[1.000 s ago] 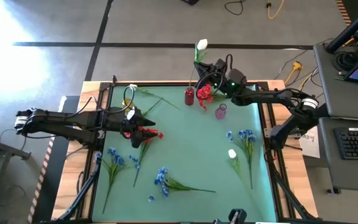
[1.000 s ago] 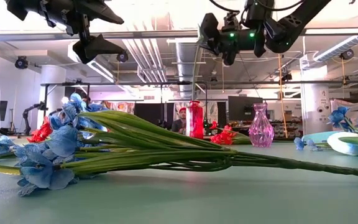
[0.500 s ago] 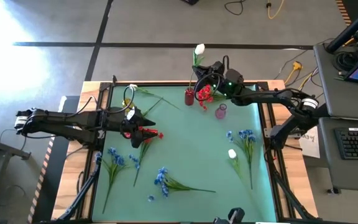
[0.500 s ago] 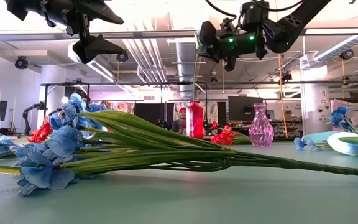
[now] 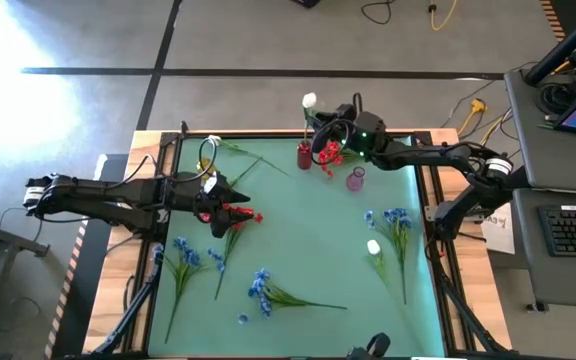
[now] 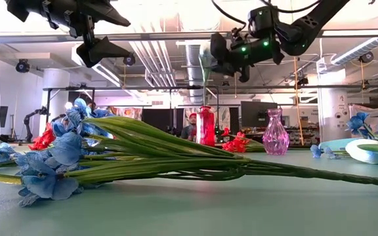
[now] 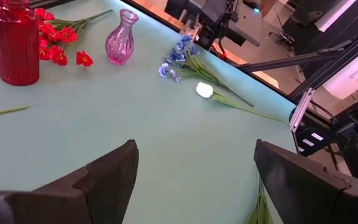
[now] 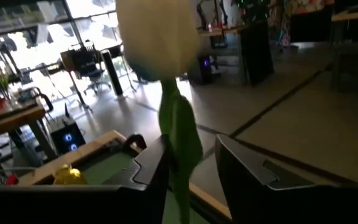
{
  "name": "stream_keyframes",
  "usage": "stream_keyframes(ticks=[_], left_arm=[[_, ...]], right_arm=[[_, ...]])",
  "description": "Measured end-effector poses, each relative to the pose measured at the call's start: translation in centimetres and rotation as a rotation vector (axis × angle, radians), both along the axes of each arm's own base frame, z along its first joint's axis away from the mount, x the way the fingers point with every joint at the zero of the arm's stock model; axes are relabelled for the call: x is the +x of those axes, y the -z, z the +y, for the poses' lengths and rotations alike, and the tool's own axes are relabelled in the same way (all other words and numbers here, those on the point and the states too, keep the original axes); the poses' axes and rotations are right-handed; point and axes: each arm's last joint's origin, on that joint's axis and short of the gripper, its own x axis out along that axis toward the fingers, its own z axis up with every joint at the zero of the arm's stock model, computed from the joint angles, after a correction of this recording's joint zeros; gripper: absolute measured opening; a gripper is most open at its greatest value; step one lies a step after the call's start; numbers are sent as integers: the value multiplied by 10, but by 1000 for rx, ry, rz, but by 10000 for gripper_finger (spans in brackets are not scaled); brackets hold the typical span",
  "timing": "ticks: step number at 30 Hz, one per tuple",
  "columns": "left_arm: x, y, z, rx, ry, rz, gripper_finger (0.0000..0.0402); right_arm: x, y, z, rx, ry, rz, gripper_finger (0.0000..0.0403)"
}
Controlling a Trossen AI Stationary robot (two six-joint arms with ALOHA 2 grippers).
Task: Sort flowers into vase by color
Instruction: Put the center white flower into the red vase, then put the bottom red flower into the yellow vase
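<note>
From my remote station I see a green worktop from above, with both arms reaching over it. My right gripper hangs high over the far edge, just above the red vase. Its wrist camera shows a white tulip standing upright between the jaws, its green stem passing down through the gap. The jaws are parted a little; I cannot tell whether they still press the stem. In the overhead view the white bloom sits just beyond the red vase, and in the low view the stem runs down toward the vase mouth.

A pink vase stands just beside the red one, with a cluster of red flowers lying between them.

My left gripper hovers over the left half of the worktop, jaws wide apart and holding nothing. A red flower lies just below it on the surface.

Blue flowers lie loose elsewhere: one spray near the left edge, another toward the near edge, a third on the right. A second white tulip lies beside that right-hand blue spray.
</note>
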Motion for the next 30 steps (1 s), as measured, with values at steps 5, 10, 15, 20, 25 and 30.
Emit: stream_keyframes(ticks=[5,10,15,20,25,30], left_arm=[[0,1,0,0,0,7,309],[-2,3,0,-1,-2,37,309],[-7,13,0,-74,-33,152,309],[-16,27,-1,-211,-78,319,309],[-22,33,-4,-337,-100,415,309],[-18,38,-12,-403,-96,457,309]], right_arm=[[-3,0,2,24,0,38,160],[-7,0,4,54,0,86,185],[-15,-2,9,121,3,148,198],[-23,-6,15,168,2,226,203],[-33,-13,22,222,4,236,203],[-41,-24,33,232,-11,240,203]])
